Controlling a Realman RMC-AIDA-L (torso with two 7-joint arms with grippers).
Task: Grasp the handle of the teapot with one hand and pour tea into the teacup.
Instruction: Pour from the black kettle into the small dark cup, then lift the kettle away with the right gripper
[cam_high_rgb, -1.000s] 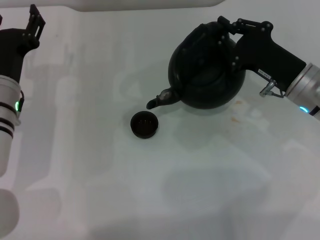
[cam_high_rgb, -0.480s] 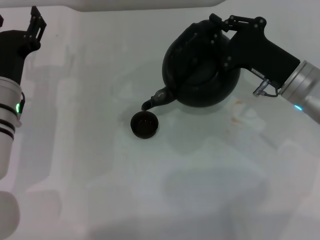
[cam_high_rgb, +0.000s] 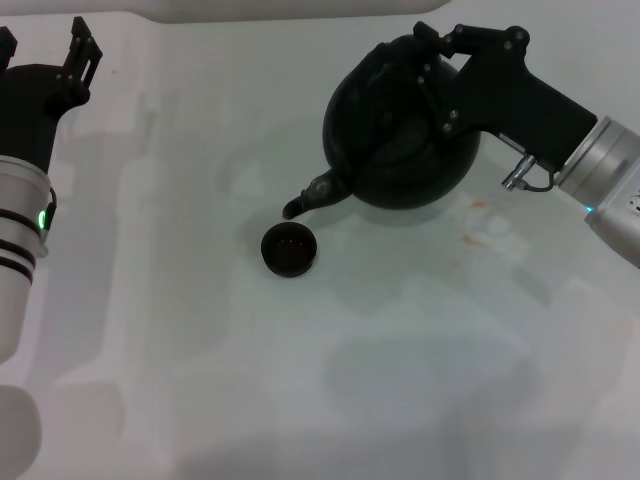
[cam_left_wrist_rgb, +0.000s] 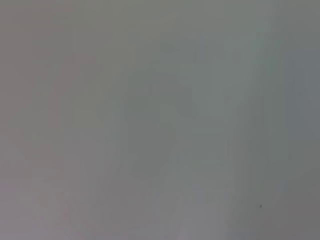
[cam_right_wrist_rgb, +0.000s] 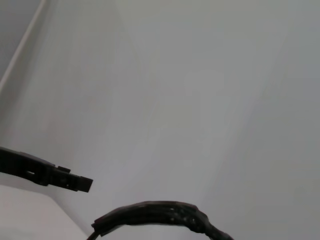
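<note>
Above the worktop (cam_high_rgb: 400, 380), the teapot (cam_high_rgb: 400, 135) is held tilted by its handle (cam_high_rgb: 428, 70), pinched in the right gripper (cam_high_rgb: 445, 50); its spout hangs just beside the teacup (cam_high_rgb: 290, 249). More tilt is judged necessary. Left gripper (cam_high_rgb: 45, 45) is parked, spread.

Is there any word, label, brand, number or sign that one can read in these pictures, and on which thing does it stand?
None: no readable text appears in any view.
The teapot, the teacup, the right gripper on the handle, the left gripper and the table carry no readable marks.
</note>
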